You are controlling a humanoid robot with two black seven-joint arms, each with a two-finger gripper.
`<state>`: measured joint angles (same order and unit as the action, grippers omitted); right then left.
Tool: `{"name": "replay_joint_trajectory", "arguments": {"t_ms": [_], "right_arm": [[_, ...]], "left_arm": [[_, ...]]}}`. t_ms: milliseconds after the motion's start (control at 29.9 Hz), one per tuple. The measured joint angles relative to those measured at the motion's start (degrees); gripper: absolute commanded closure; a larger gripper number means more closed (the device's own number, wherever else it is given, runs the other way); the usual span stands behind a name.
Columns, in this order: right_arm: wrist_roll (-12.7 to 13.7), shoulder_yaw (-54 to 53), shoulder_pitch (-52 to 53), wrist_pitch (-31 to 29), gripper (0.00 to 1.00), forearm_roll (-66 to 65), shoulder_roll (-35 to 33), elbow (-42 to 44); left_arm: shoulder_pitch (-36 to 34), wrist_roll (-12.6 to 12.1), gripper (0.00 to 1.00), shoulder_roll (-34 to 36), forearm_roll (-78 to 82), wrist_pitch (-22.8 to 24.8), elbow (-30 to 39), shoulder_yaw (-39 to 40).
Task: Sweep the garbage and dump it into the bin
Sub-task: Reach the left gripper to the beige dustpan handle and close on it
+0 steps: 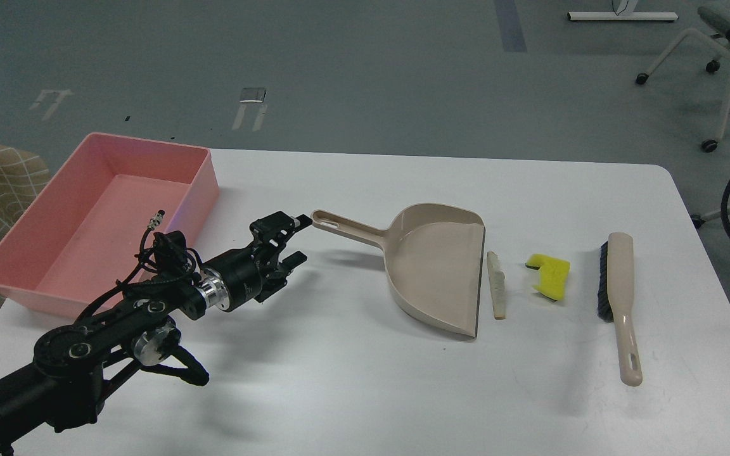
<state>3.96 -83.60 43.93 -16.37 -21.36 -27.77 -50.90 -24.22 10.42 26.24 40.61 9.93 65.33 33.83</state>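
Garbage lies unswept on the desk (352, 380) beyond the left gripper (296, 239): bread-like slice (497, 285) just past the dustpan (435, 266), sponge piece (550, 276) farther, near the brush (615, 285). Gripper open at the dustpan's handle tip, seemingly about to grasp. Bin (96, 218) sits behind.

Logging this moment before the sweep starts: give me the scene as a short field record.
left tool: open, just short of the dustpan handle, not gripping
right tool: not in view
dustpan: flat on table, mouth facing right
bread-like slice: by dustpan lip
sponge piece: between slice and brush
brush: lying far right
pink bin: far left, nothing inside
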Motion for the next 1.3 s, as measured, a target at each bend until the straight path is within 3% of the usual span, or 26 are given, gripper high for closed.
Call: {"name": "replay_joint_trajectory", "arguments": {"t_ms": [234, 435, 635, 803, 936, 1037, 1237, 1304], "right_arm": [[0.0, -0.56, -0.68, 0.62, 0.0, 0.0, -0.39, -0.59], [0.0, -0.84, -0.93, 0.64, 0.0, 0.0, -0.46, -0.59], [0.0, -0.79, -1.09, 0.64, 0.0, 0.0, -0.43, -0.24], [0.0, -0.8, -1.2, 0.64, 0.0, 0.0, 0.0, -0.23], [0.0, -0.85, -1.21, 0.64, 0.0, 0.0, 0.18, -0.26], [0.0, -0.87, -1.2, 0.64, 0.0, 0.0, 0.18, -0.32], [0.0, -0.87, -1.21, 0.64, 0.0, 0.0, -0.04, -0.35], [0.0, -0.87, -1.24, 0.64, 0.0, 0.0, -0.05, -0.35]], "left_arm": [[-2.63, -0.11, 0.19, -0.95, 0.0, -0.08, -1.24, -0.87], [-5.86, 0.47, 0.19, -4.42, -0.04, 0.5, -8.51, -3.13], [-7.0, 0.55, 0.2, -6.16, -0.08, 0.63, -10.57, -3.3], [-7.54, 0.61, 0.31, -7.21, -0.1, 0.43, -12.44, -3.32], [-7.65, 0.66, 0.55, -7.57, -0.1, 0.29, -12.67, -3.32], [-7.67, 1.4, 0.66, -7.6, 0.0, 0.24, -12.68, -3.32], [-8.26, 3.15, 0.68, -7.61, 1.72, 0.12, -12.69, -3.32], [-8.45, 3.25, 0.63, -7.61, 1.94, 0.1, -12.69, -3.33]]}}
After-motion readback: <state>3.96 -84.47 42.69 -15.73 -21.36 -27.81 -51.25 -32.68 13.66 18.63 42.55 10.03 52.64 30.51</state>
